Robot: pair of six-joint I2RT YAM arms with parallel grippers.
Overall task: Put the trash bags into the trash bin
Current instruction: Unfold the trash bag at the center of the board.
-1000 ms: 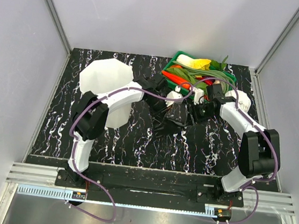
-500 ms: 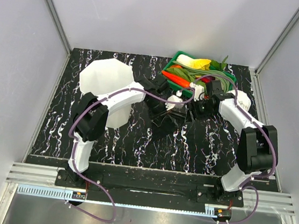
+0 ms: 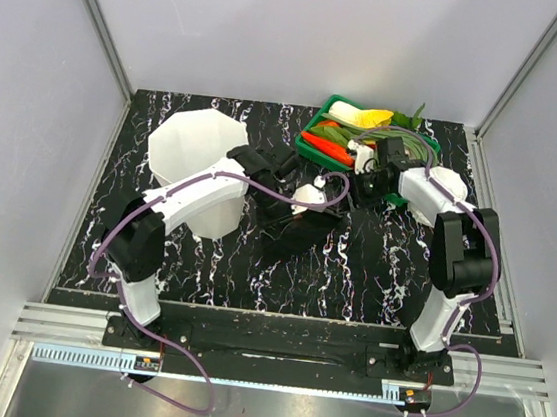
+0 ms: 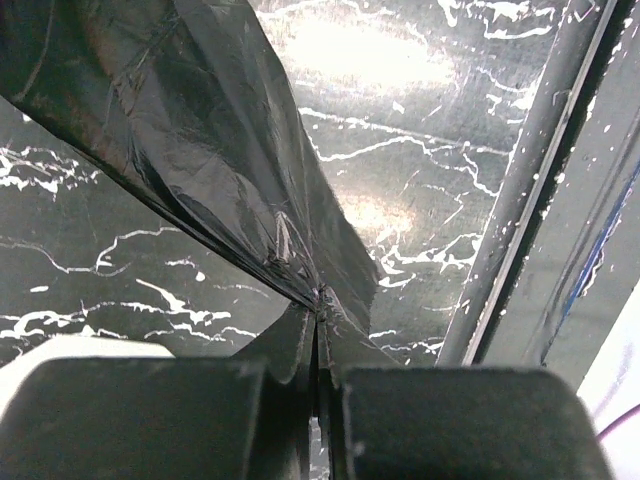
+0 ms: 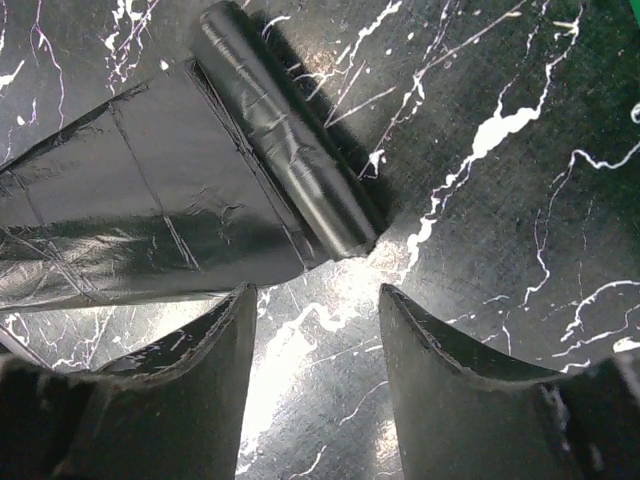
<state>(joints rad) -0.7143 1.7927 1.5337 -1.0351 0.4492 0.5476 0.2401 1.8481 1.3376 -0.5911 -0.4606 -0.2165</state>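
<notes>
Enclosure: pale grey walls [image 3: 279, 27] on three sides, and a black table [image 3: 202, 260] veined with white.

Item 1, trash bin [image 3: 196, 154]. Tall, translucent white, with faceted walls. It stands upright toward the far left corner of the table. The left arm reaches past its right side.

Item 2, trash bags [image 3: 290, 238]. Glossy black film lying near the middle of the table, to the right of the bin and outside it. One end is a tight roll [image 5: 280, 130] lying flat on the table. From the roll a creased sheet [image 5: 130, 210] runs off and spreads out. Another stretch of film [image 4: 200, 150] is drawn up into a taut, wrinkled fan.

Item 3, left hand [image 4: 318, 330]. Its fingers are pressed together, pinching the gathered point of that fan of black film.

Item 4, right hand [image 5: 315, 300]. Its fingers are spread apart with nothing between them. It is poised low over the table just beside the end of the roll, and whether it touches the roll I cannot tell.

Item 5, green tray [image 3: 308, 143]. Shallow, set at the far edge of the table toward the right corner. It holds vegetables [image 3: 369, 118] in yellow, red, white and green. The right arm's wrist lies close against its near side.
</notes>
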